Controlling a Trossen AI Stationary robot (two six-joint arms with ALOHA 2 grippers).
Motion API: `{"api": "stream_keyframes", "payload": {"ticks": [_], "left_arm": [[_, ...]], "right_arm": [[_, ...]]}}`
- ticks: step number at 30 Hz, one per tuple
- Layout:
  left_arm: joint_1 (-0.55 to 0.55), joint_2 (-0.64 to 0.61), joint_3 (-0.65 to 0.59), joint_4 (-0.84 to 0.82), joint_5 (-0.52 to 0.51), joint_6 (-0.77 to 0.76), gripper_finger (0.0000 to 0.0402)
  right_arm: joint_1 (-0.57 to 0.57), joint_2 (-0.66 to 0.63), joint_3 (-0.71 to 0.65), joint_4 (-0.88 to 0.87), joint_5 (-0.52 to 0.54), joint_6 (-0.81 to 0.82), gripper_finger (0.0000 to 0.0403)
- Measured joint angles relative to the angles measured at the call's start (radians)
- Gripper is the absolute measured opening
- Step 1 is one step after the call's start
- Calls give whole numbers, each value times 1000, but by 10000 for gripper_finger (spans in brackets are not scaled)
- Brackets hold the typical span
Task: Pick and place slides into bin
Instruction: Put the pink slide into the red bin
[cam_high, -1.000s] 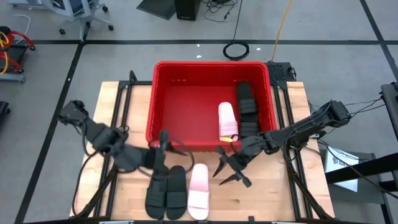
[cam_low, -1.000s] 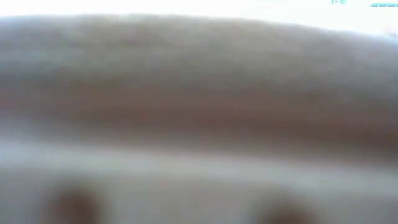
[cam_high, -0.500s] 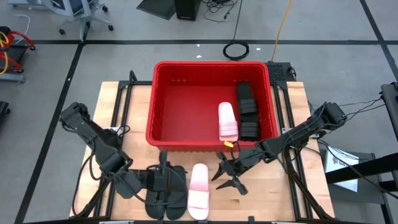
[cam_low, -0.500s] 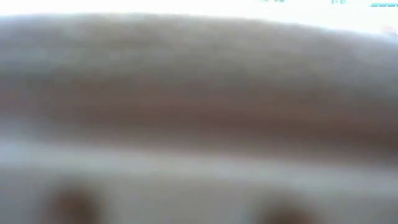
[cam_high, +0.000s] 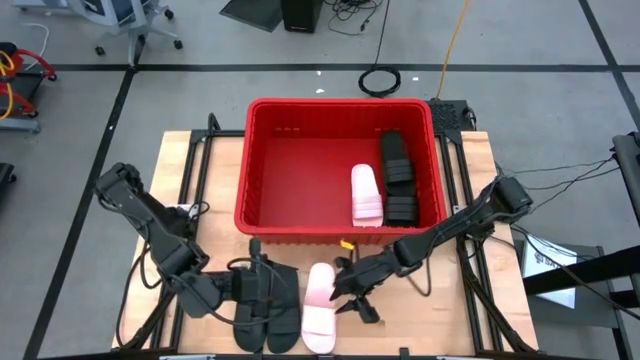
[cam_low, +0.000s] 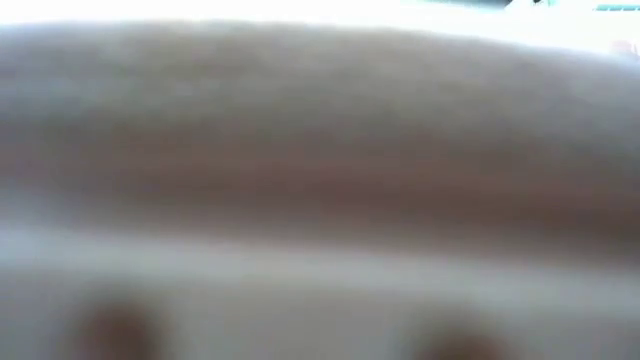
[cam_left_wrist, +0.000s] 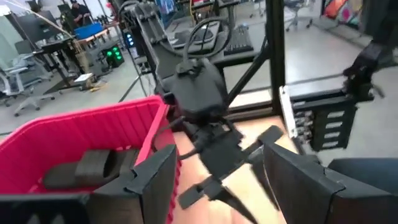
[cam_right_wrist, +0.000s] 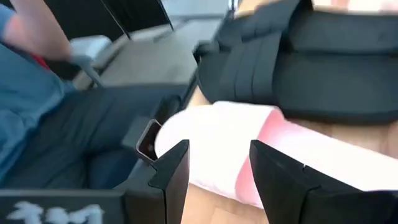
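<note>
Grey floor (cam_high: 200, 90), black tape lines, coiled cable (cam_high: 380, 79), office chair (cam_high: 125, 25).

Four black slides (cam_high: 268, 308), two pink slides (cam_high: 320, 306), one red bin (cam_high: 300, 165), two arms (cam_high: 150, 220)

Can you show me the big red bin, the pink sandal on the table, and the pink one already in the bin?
Bin (cam_high: 262, 190): high view, its left wall.
Pink sandal on the table (cam_high: 319, 322): high view, its heel end.
Pink sandal in the bin (cam_high: 366, 195): high view, its middle.
</note>
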Motion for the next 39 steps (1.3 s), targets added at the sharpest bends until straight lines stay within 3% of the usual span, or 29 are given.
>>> {"api": "stream_keyframes", "payload": {"ticks": [9, 25, 39], "left_arm": [[-13, 1, -2, -5, -51, 24, 241], [-9, 1, -2, 25, -53, 55, 241], [-8, 1, -2, 27, -54, 67, 241]], "right_arm": [[-1, 81, 57, -40, -101, 41, 157], [-6, 90, 57, -111, 3, 71, 157], [-7, 90, 57, -115, 5, 71, 157]]}}
